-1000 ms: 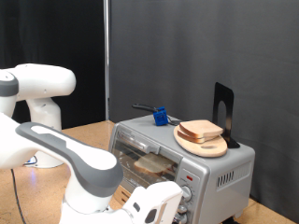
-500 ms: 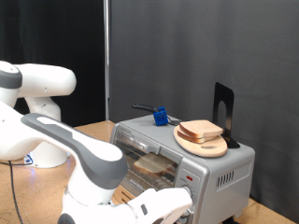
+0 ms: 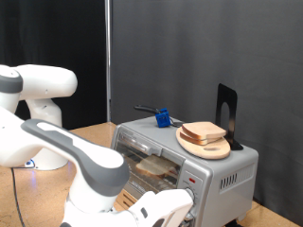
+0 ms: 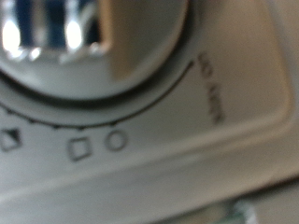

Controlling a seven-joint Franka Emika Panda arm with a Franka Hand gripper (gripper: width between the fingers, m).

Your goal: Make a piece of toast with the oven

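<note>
Hand [image 3: 186, 201] at oven [image 3: 222, 170] knobs, grip state unclear, toast [image 3: 153, 167] inside

- The oven [image 3: 204, 170] sits on the wooden table [image 3: 95, 135], silver-grey, with its glass door shut.
- Through the glass you can see a piece of toast [image 3: 153, 167] lying on the rack inside.
- On top of the oven there's a round wooden plate [image 3: 203, 146] with two stacked bread slices [image 3: 204, 131] on it, plus a small blue clip [image 3: 163, 118] and a black stand [image 3: 227, 115].
- The arm's white hand, so the gripper [image 3: 169, 210], is low down right at the oven's front by the knobs [image 3: 192, 196]; fingers aren't really visible.
</note>
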